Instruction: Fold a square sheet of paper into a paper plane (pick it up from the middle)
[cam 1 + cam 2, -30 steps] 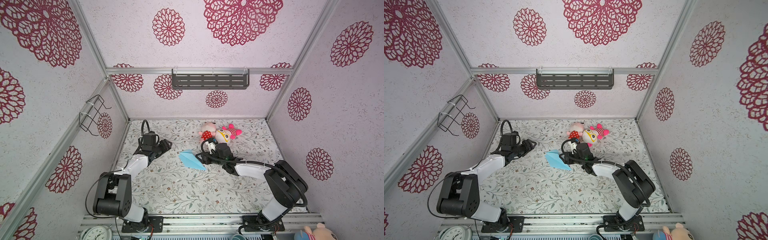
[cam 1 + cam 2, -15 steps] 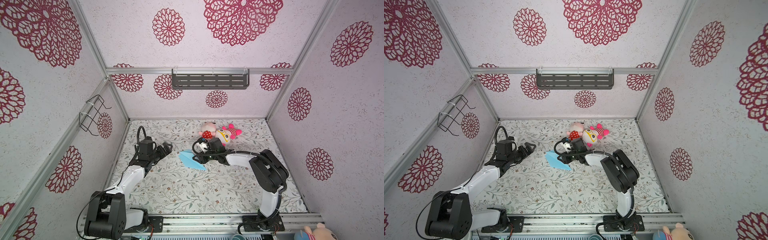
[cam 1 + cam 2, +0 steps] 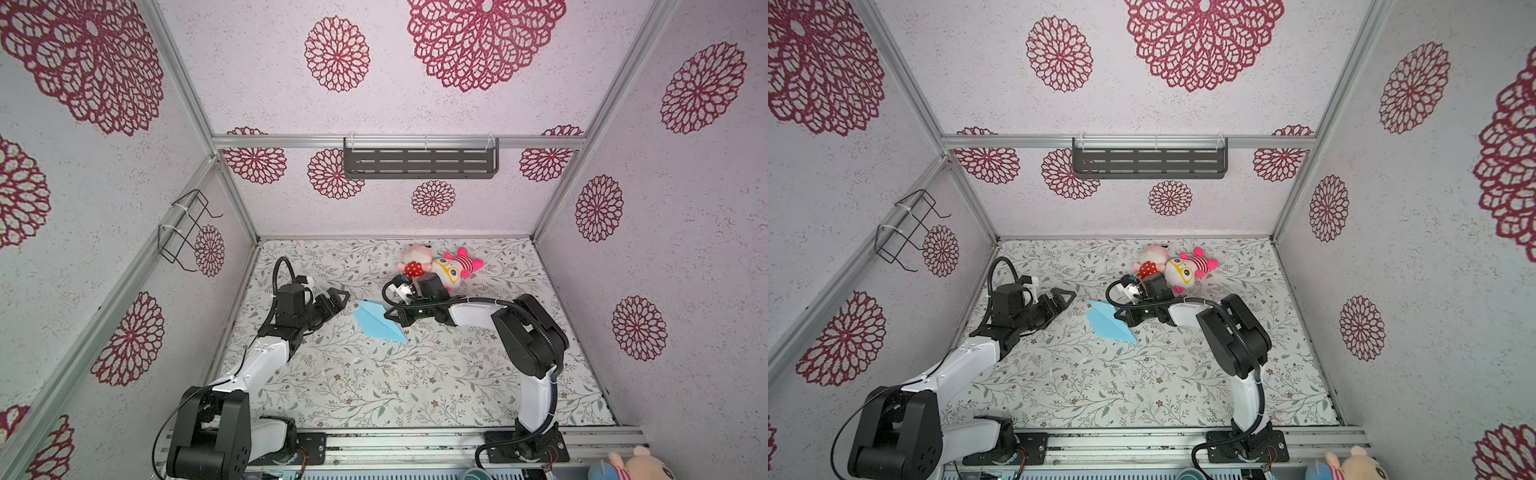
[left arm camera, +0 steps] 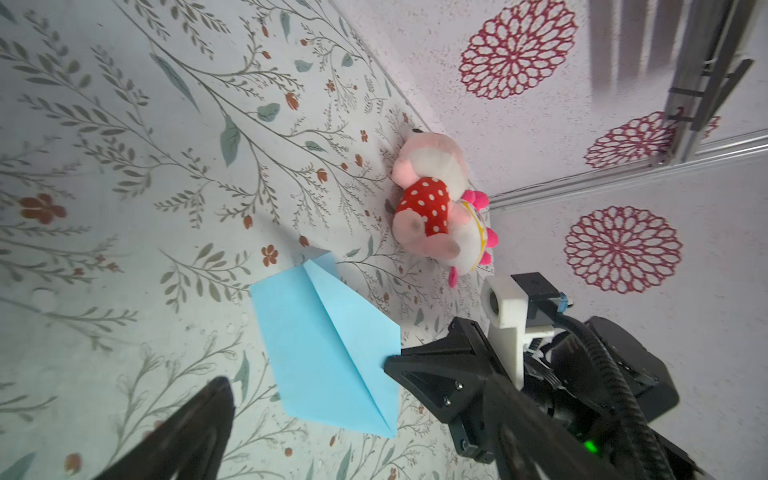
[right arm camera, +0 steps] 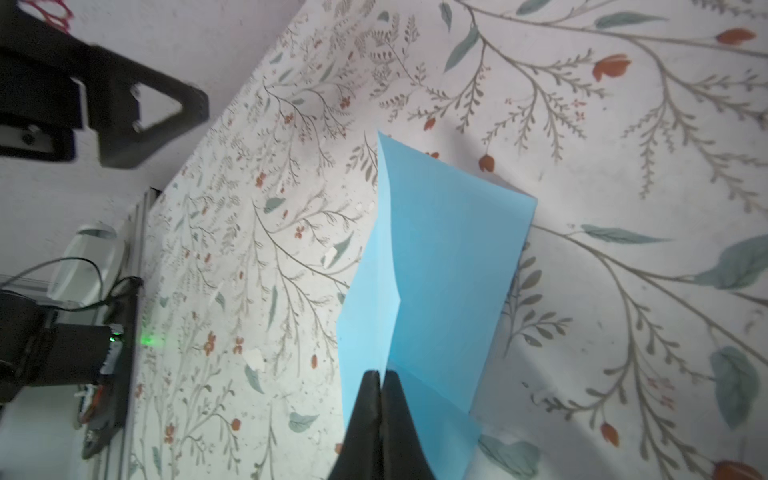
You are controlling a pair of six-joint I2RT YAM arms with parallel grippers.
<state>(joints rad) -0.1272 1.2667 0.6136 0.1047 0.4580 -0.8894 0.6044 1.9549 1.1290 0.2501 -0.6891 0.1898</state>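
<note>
Bare floral surface (image 3: 374,386) lies open across the near half, while two plush toys (image 3: 436,268) crowd the back just behind the right hand (image 3: 388,316), and the paper plane (image 3: 376,324) fills the gap toward the left hand (image 3: 336,303).

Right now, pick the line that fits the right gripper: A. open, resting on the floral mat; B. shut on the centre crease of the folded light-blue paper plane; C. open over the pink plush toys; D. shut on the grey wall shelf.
B: in the right wrist view the right gripper is closed on the raised crease of the folded light-blue paper plane.
</note>
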